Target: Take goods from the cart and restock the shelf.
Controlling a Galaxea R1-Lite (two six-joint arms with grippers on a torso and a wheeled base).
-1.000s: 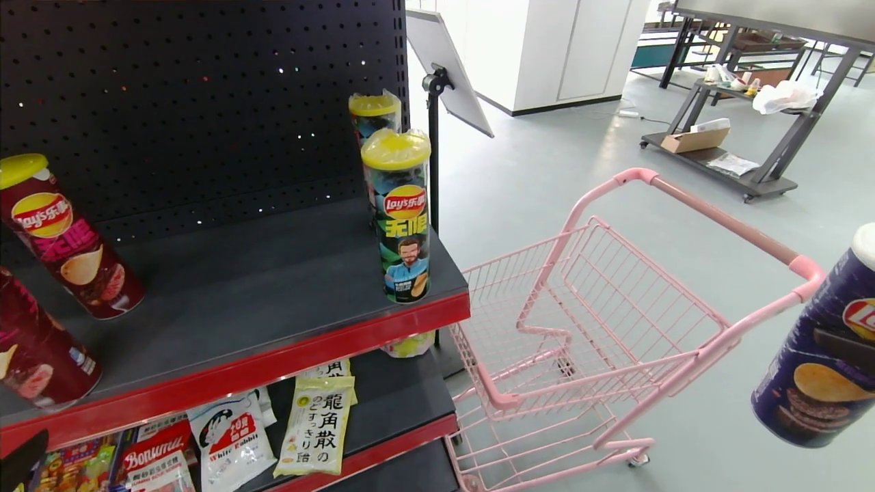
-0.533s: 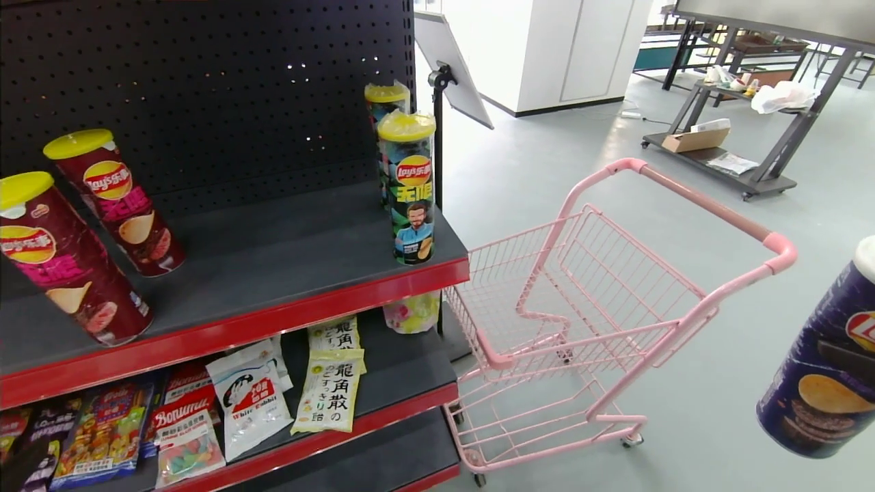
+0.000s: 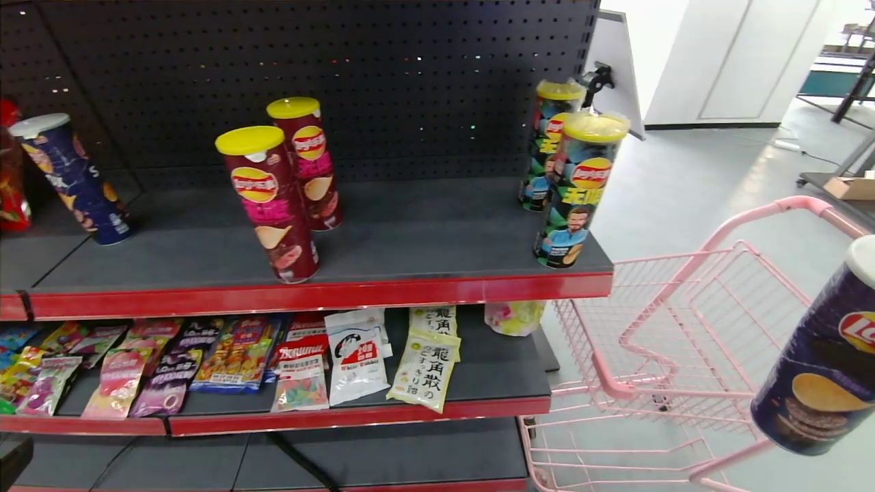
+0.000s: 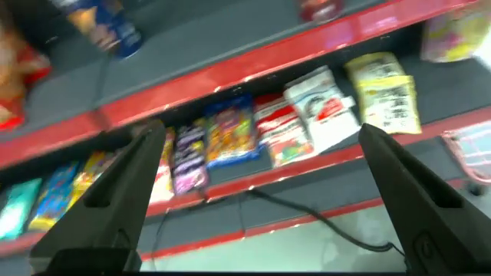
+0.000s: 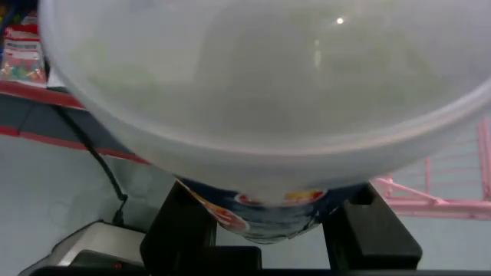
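A dark blue chip can (image 3: pixel 820 348) with a pale lid hangs at the right, beside the pink cart (image 3: pixel 690 342). My right gripper (image 5: pixel 268 230) is shut on it, one black finger (image 5: pixel 180 230) on either side; the can's lid (image 5: pixel 268 84) covers most of the right wrist view. The black shelf (image 3: pixel 410 232) with a red front edge carries two maroon cans (image 3: pixel 270 205), two green-blue cans (image 3: pixel 577 191) at its right end and a blue can (image 3: pixel 72 181) at the far left. My left gripper (image 4: pixel 261 192) stands open, low before the lower shelf, holding nothing.
Snack bags (image 3: pixel 355 355) lie in a row on the lower shelf (image 3: pixel 355 417), also seen as snack bags (image 4: pixel 314 115) from the left wrist. A black cable (image 4: pixel 307 218) runs over the bottom board. Bare board lies between the maroon and green-blue cans. Open floor (image 3: pixel 683 184) lies behind the cart.
The head camera has swung left, so more of the shelf shows and the cart sits farther right. The dark blue can stays at the view's right edge.
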